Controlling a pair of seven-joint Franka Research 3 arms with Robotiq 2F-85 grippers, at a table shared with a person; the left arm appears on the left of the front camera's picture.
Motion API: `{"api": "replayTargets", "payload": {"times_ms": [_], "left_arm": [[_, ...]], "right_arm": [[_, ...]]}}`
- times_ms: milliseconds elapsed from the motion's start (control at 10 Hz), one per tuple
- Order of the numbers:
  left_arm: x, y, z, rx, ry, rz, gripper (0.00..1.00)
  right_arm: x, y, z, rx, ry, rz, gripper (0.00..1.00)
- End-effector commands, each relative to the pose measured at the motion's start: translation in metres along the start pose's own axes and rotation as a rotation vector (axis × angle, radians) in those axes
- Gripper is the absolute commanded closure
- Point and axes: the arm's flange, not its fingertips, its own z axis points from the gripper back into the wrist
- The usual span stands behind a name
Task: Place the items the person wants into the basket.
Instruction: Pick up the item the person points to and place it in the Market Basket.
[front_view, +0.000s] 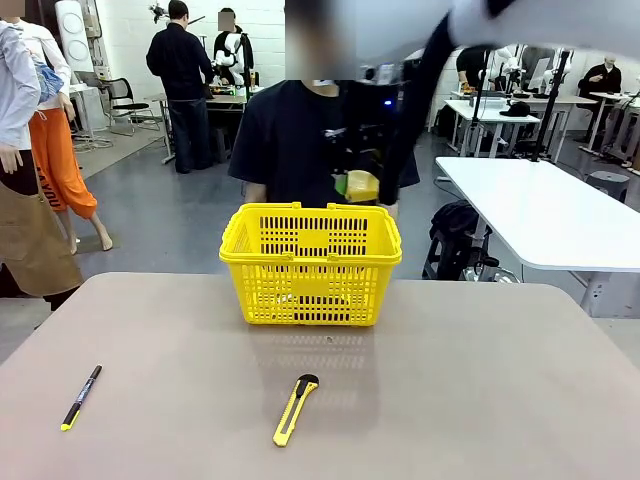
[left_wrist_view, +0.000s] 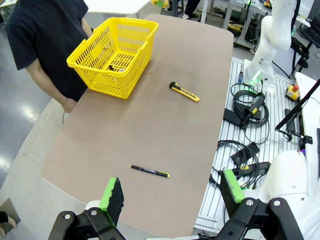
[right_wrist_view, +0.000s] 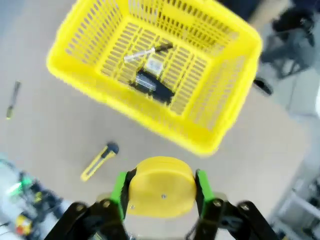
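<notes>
Your right gripper (right_wrist_view: 162, 192) is up above the counter (front_view: 480, 380), its green pads clamped on either side of the tape measure (right_wrist_view: 162, 186), and in the front view you can see that yellow shape (front_view: 361, 185) hanging over the far right edge of the basket (front_view: 311, 262), in front of the person (front_view: 300, 140) in the dark T-shirt. Look down the right wrist and the basket (right_wrist_view: 210, 135) sits below and ahead of the gripper, with the stapler (right_wrist_view: 152, 86) and the marker (right_wrist_view: 148, 51) lying on its floor, the marker farther in. Your left gripper (left_wrist_view: 172, 192) is wide open with nothing between its pads, hovering off the near left end of the counter. On the counter itself, the knife (front_view: 295, 409) lies near the middle, on the near side of the basket, and the pen (front_view: 81, 396) lies at the near left, well apart from it.
</notes>
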Motion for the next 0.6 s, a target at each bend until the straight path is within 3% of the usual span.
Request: {"api": "replayTargets", "payload": {"times_ms": [0,200,500], "left_arm": [[-0.001,-0.001,0.001,-0.004,-0.019,-0.023,0.0],[-0.001,-0.001,0.001,-0.004,-0.019,-0.023,0.0],[-0.001,-0.001,0.001,-0.004,-0.019,-0.023,0.0]], "right_arm": [[0.066,0.002,-0.023,-0.036,-0.002,0.122,0.35],[0.097,-0.004,-0.043,-0.006,0.022,0.191,0.35],[0.102,0.001,-0.054,0.057,0.124,0.205,0.35]]}}
